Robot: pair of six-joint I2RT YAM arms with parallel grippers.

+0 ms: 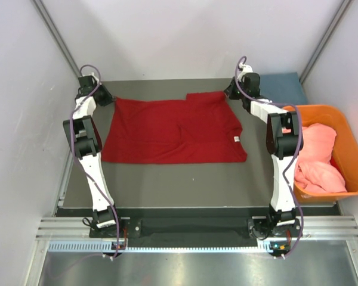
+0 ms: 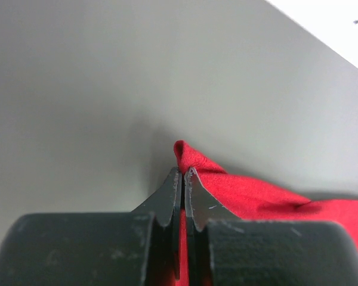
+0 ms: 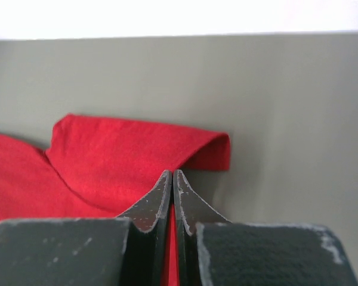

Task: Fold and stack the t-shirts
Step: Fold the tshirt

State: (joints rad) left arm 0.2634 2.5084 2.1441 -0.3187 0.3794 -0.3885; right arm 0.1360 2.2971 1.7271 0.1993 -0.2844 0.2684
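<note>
t-shirt of deep red soft cloth [image 1: 167, 131] is spread flat on the matte grey table [image 1: 167, 185], beside the orange plastic tub [image 1: 319, 108], in which a salmon-pink shirt [image 1: 319, 152] is heaped. the left gripper [image 2: 183, 173] is clamped on the corner farthest from the tub, the right gripper [image 3: 172, 174] on the sleeve nearest it. the cloth should be laid down where it is, and the right gripper opened next. the table is enclosed by plain white walls [image 1: 167, 36].

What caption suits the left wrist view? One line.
Left gripper pinching a corner of the red t-shirt, grey table behind.
</note>
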